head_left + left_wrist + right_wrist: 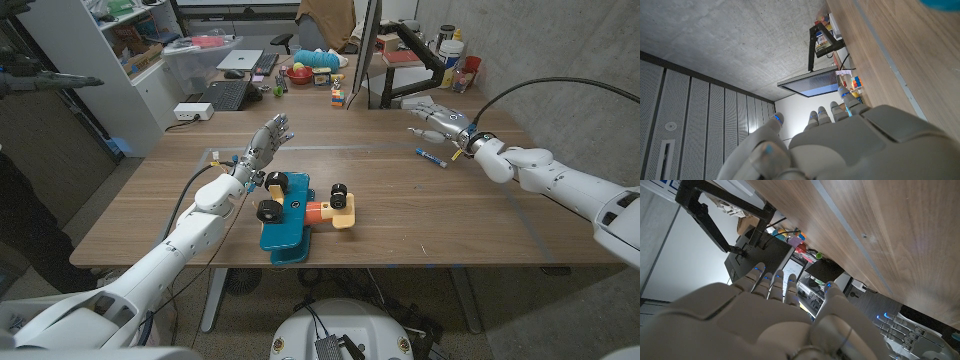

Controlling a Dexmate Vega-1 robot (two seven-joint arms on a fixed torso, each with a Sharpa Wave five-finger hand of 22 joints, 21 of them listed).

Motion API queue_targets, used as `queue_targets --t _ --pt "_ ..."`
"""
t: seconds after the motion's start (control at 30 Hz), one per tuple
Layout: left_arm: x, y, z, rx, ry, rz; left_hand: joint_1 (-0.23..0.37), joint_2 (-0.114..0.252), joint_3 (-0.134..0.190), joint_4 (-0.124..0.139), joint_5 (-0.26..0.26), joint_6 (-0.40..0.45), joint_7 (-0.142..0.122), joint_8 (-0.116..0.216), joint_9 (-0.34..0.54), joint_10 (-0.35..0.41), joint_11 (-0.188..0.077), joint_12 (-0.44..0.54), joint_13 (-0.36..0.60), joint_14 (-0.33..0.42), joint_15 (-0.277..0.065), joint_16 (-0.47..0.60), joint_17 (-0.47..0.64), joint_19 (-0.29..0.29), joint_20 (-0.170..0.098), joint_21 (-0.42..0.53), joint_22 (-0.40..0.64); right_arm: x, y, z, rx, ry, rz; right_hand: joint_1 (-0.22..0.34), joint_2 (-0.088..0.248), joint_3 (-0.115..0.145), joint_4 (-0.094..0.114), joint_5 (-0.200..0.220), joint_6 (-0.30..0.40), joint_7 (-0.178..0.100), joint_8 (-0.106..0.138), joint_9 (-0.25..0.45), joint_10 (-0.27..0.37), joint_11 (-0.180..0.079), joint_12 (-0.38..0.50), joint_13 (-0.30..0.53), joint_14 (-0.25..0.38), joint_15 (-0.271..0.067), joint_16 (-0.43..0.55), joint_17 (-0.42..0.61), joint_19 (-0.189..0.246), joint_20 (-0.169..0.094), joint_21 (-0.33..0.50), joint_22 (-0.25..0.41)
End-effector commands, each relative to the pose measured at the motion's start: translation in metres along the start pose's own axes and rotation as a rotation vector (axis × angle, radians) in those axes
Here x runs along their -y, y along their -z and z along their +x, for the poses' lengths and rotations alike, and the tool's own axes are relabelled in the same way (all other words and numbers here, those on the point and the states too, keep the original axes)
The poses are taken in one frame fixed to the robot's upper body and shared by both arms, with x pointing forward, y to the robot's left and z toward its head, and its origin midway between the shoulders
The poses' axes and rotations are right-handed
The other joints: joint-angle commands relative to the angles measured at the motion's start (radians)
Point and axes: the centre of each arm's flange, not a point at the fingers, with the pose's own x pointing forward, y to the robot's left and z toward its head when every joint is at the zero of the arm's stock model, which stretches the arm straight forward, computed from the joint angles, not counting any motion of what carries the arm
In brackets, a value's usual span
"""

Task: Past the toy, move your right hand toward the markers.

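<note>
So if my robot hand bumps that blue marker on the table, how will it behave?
The blue marker looks slim and round, lying flat on the bare wooden table, so it would probably roll or skid. It seems light and stiff; the right robot hand hovers beside it, open.

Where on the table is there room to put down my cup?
The near right table is bare wood, between the toy truck and the right hand. The near left corner is bare too. It is crowded along the far edge, and around the marker by that hand.
</note>
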Motion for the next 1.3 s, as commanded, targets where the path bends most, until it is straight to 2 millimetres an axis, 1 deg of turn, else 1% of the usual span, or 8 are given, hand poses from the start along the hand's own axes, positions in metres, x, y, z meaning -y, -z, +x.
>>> queue_targets --t 0.03,0.2,0.27,0.73,0.93,1.07,1.17,1.3 --pt "-0.001 0.001 0.001 0.008 0.000 -0.006 -0.013 0.044 0.007 0.003 0.007 0.000 0.002 0.004 0.003 0.003 0.002 0.004 0.003 0.005 -0.030 -0.002 -0.001 0.008 -0.036 -0.002 0.005 0.000 -0.003 0.005 0.018 -0.018 -0.018 0.013 -0.001 -0.001 -0.007 0.001 0.011 0.001 0.001 0.003 0.014 0.000 -0.001 0.002 0.007 0.000 0.005 0.001 0.012 -0.015 -0.003 0.001" --pt "0.001 0.001 0.000 0.011 0.002 -0.005 -0.013 0.044 0.007 0.003 0.007 0.000 0.004 0.004 0.003 0.003 0.003 0.003 0.003 0.006 -0.030 -0.002 -0.001 0.008 -0.034 -0.004 0.005 -0.001 -0.004 0.006 0.022 -0.031 -0.019 0.015 -0.005 -0.004 -0.011 0.001 0.016 0.004 0.002 0.003 0.029 0.006 0.004 0.002 0.023 -0.001 0.009 0.001 0.024 -0.014 -0.001 0.001" --pt "0.002 0.000 0.000 0.012 0.002 -0.006 -0.013 0.044 0.007 0.003 0.007 0.000 0.004 0.004 0.003 0.003 0.002 0.004 0.003 0.006 -0.029 -0.002 -0.001 0.008 -0.033 -0.004 0.005 -0.001 -0.004 0.007 0.025 -0.037 -0.022 0.016 -0.007 -0.007 -0.014 0.001 0.019 0.006 0.002 0.003 0.051 0.010 0.012 0.002 0.033 -0.002 0.010 0.001 0.032 -0.011 0.000 0.001" --pt "0.007 0.000 0.001 0.019 0.013 -0.006 -0.014 0.044 0.007 0.003 0.008 -0.001 0.004 0.004 0.003 0.003 0.003 0.004 0.003 0.006 -0.029 -0.002 -0.001 0.010 -0.033 -0.007 0.005 -0.006 -0.001 0.003 0.014 -0.088 -0.035 0.015 -0.015 -0.016 -0.019 0.000 0.038 0.010 0.006 0.004 0.081 0.015 0.019 0.003 0.071 -0.005 0.014 0.001 0.063 0.001 0.005 0.001" --pt "0.009 -0.002 0.003 0.022 0.023 -0.002 -0.014 0.043 0.007 0.003 0.008 0.000 0.003 0.004 0.003 0.003 0.004 0.004 0.003 0.007 -0.029 -0.002 -0.001 0.011 -0.033 -0.008 0.005 -0.007 0.003 0.002 -0.003 -0.108 -0.031 0.012 -0.020 -0.022 -0.021 -0.001 0.042 0.011 0.006 0.004 0.086 0.015 0.019 0.003 0.082 -0.008 0.014 0.002 0.082 0.015 0.009 0.001" --pt "0.010 -0.003 0.004 0.025 0.029 0.001 -0.014 0.043 0.007 0.003 0.008 0.001 0.004 0.005 0.003 0.004 0.003 0.004 0.003 0.007 -0.030 -0.002 -0.001 0.011 -0.034 -0.009 0.005 -0.008 0.005 0.001 -0.013 -0.116 -0.030 0.011 -0.023 -0.027 -0.022 -0.001 0.042 0.012 0.004 0.004 0.092 0.017 0.018 0.003 0.110 0.000 0.019 0.002 0.110 0.035 0.017 0.001" --pt "0.011 -0.004 0.005 0.027 0.033 0.001 -0.015 0.043 0.007 0.003 0.008 0.001 0.004 0.005 0.003 0.003 0.002 0.004 0.003 0.006 -0.030 -0.002 -0.001 0.011 -0.034 -0.010 0.005 -0.009 0.008 0.000 -0.024 -0.121 -0.028 0.011 -0.023 -0.028 -0.024 -0.001 0.043 0.014 0.003 0.004 0.103 0.014 0.021 0.003 0.121 -0.002 0.019 0.002 0.120 0.041 0.018 0.001" --pt "0.012 -0.004 0.005 0.029 0.035 0.002 -0.015 0.042 0.007 0.002 0.008 0.000 0.004 0.005 0.003 0.003 0.003 0.003 0.003 0.006 -0.029 -0.002 -0.001 0.011 -0.034 -0.011 0.005 -0.011 0.011 -0.002 -0.038 -0.134 -0.027 0.012 -0.025 -0.031 -0.026 -0.001 0.043 0.020 0.003 0.004 0.112 0.019 0.023 0.003 0.143 -0.004 0.021 0.002 0.142 0.052 0.023 0.001"
